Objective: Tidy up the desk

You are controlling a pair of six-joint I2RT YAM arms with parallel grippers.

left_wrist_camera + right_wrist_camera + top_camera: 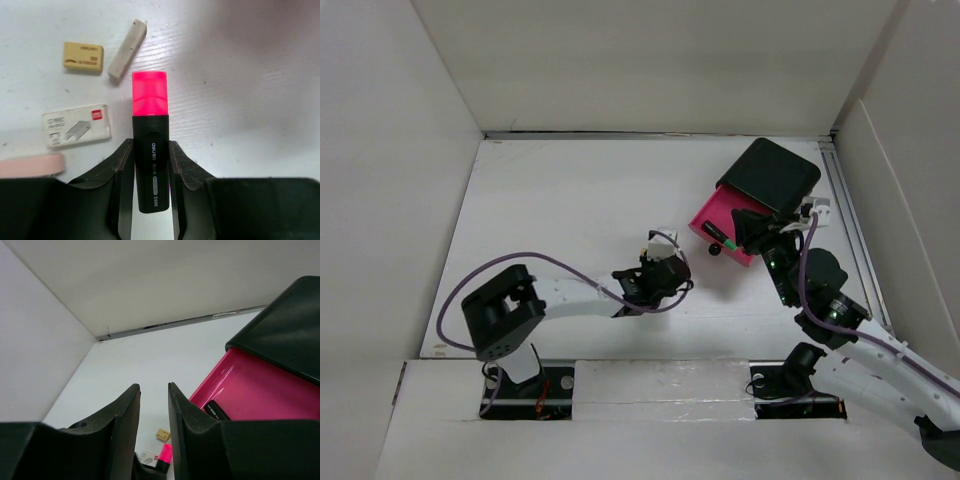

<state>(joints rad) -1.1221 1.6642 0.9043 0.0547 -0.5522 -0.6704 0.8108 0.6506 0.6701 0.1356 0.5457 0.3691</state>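
Scene: two arms at work over a white bench (550, 210) walled in by white panels, small stationery scattered near its middle.

Left hand (150, 145): closed narrow on a highlighter (149, 95), with a finger pressed to each side of the black barrel.

Long axis: the highlighter runs straight out along the fingers, pink cap leading and pointing away from the wrist.

Bench and left hand: the surface lies directly under the hand and close to it. Whether the pen is clear of the bench cannot be told.

Nearby clutter: yellow eraser (83, 56), pale eraser bar (128, 49) and staple box (76, 125) lie on the bench ahead and to the left of the pen, all apart from it.

Destination, as a judgement: the pink drawer (728, 222), pulled out of its black box (775, 172), lies to the right of the left hand and a little farther back — a sideways carry with the cap swung toward the box.

Right hand (154, 390): fingers part-way apart with nothing between them, parked at the drawer's near edge — the nearer of the two to the box.

Risk: the right arm crowds the drawer mouth.
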